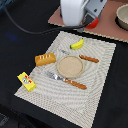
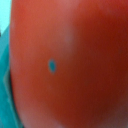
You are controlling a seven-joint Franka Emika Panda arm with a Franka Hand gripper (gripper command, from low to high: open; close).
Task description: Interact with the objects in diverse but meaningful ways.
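A round red tomato fills almost the whole wrist view, pressed up close to the camera. In the exterior view only a red sliver of the tomato shows under the arm's white hand, at the back edge of the striped mat. My gripper is right at the tomato, and its fingers are hidden, so whether they are closed on it is unclear. On the mat lie a yellow banana, an orange-brown bread loaf and a yellow block with a red label.
A tan plate sits mid-mat, with an orange-handled knife behind it and an orange-handled fork in front. A bowl stands on a brown board at the back right. A black cable crosses the dark table.
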